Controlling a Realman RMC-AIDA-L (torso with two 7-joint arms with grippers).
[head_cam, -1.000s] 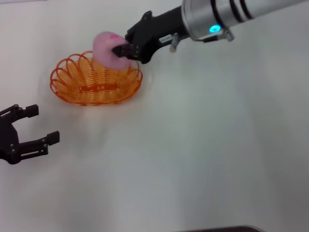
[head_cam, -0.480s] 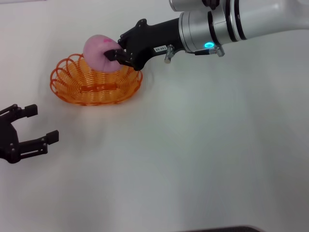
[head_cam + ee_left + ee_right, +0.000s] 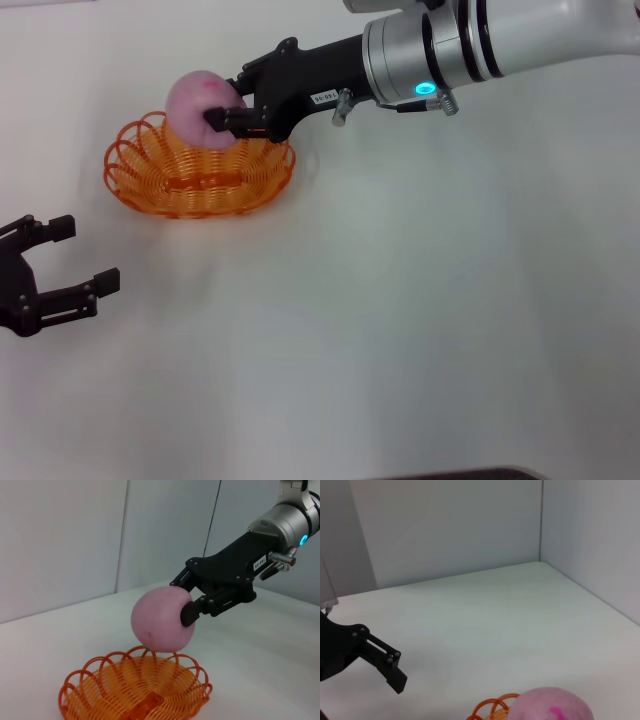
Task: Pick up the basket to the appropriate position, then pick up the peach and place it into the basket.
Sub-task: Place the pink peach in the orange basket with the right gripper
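The orange wire basket stands on the white table at the far left; it also shows in the left wrist view. My right gripper is shut on the pink peach and holds it above the basket's far right part, clear of the rim. In the left wrist view the peach hangs just over the basket's far rim, held by the right gripper. The right wrist view shows the peach's top and a bit of the basket's rim. My left gripper is open and empty at the near left.
The white table spreads wide to the right of and in front of the basket. Grey walls enclose the table's far side. The left gripper also shows in the right wrist view.
My right gripper has carried the peach leftward and a little farther over the basket. The left gripper and the basket have stayed in place.
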